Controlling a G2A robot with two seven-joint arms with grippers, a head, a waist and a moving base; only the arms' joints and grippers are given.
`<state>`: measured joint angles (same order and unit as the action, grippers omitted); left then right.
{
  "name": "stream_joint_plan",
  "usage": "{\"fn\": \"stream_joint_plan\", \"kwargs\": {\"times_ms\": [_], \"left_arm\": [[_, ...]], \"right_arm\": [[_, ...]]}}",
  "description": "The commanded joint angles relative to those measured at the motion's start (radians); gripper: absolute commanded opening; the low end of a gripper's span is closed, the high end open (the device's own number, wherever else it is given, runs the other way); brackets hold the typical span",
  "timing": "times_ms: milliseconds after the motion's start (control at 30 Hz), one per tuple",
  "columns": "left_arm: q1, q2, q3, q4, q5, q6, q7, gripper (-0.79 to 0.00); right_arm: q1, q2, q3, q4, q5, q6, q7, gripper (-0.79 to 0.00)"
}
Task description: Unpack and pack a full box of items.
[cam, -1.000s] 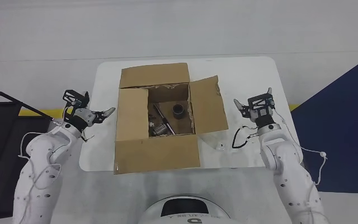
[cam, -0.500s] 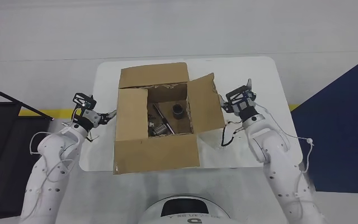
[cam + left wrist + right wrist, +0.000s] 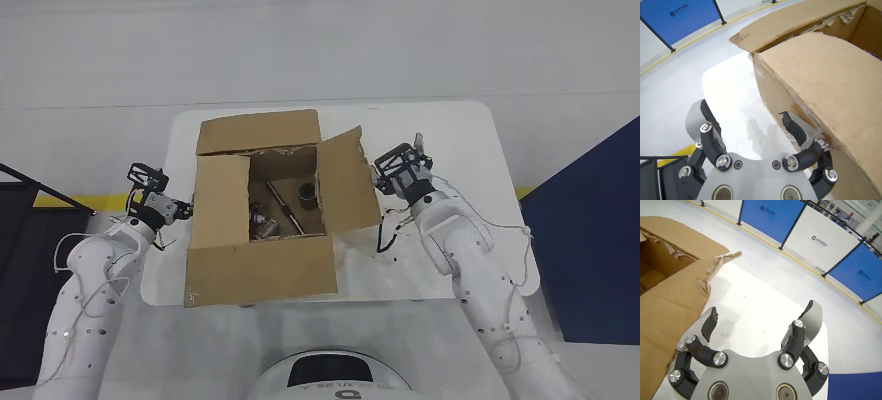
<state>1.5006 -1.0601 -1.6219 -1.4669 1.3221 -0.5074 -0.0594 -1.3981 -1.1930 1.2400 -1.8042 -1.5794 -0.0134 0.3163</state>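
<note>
Inside the cardboard box (image 3: 258, 270), the items (image 3: 280, 210) are too small to identify beyond a dark cylinder (image 3: 307, 194). In the right wrist view its raised flap (image 3: 668, 306) hides most of the interior. The left wrist view's edge cuts off the box.

A plain brown cardboard box (image 3: 260, 270) sits on a glossy white bench (image 3: 450, 130). The left tool (image 3: 745, 111) and right tool (image 3: 762, 307) are silver-grey with black links and black grid-patterned pads (image 3: 795, 128). Across the upper frame, dotted blue panels (image 3: 772, 217) flank a white panel (image 3: 819, 241), behind a yellow floor line (image 3: 800, 263).
</note>
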Motion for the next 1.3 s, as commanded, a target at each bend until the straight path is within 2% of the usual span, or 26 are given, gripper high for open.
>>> {"fn": "stream_joint_plan", "kwargs": {"times_ms": [0,133,233,300,400,700,767,900,1000,1267], "left_arm": [[0.004,0.001,-0.003,-0.008,0.006,0.002,0.006,0.0],[0.011,0.002,-0.005,-0.015,0.009,0.004,0.011,0.0],[0.012,0.002,-0.002,-0.019,0.011,0.007,0.013,0.0],[0.008,0.002,0.006,-0.022,0.013,0.007,0.008,0.0],[-0.001,0.0,0.023,-0.033,0.026,0.012,0.005,0.0],[-0.05,-0.008,0.073,-0.03,0.002,0.058,-0.065,0.0],[-0.057,-0.01,0.085,-0.03,0.008,0.067,-0.074,0.0],[-0.061,-0.012,0.102,-0.031,0.022,0.081,-0.08,0.0],[-0.056,-0.011,0.103,-0.028,0.032,0.09,-0.079,0.0],[-0.055,-0.011,0.103,-0.028,0.032,0.091,-0.079,0.0]], "right_arm": [[-0.056,0.002,0.048,-0.047,0.022,0.071,-0.046,0.0],[-0.176,0.008,0.137,-0.131,0.059,0.119,-0.143,0.0],[-0.211,0.011,0.148,-0.172,0.076,0.057,-0.214,0.0],[-0.188,0.012,0.122,-0.168,0.069,-0.022,-0.22,0.0],[-0.088,0.01,0.042,-0.126,0.088,-0.22,-0.173,0.0],[-0.065,0.01,0.023,-0.109,0.091,-0.27,-0.136,0.0],[-0.001,0.004,-0.026,-0.093,0.093,-0.324,-0.062,0.0],[0.21,-0.029,-0.202,0.029,0.15,-0.43,0.076,0.0],[0.358,-0.068,-0.341,0.139,0.145,-0.409,0.17,0.0],[0.379,-0.076,-0.369,0.162,0.136,-0.404,0.187,0.0]]}}
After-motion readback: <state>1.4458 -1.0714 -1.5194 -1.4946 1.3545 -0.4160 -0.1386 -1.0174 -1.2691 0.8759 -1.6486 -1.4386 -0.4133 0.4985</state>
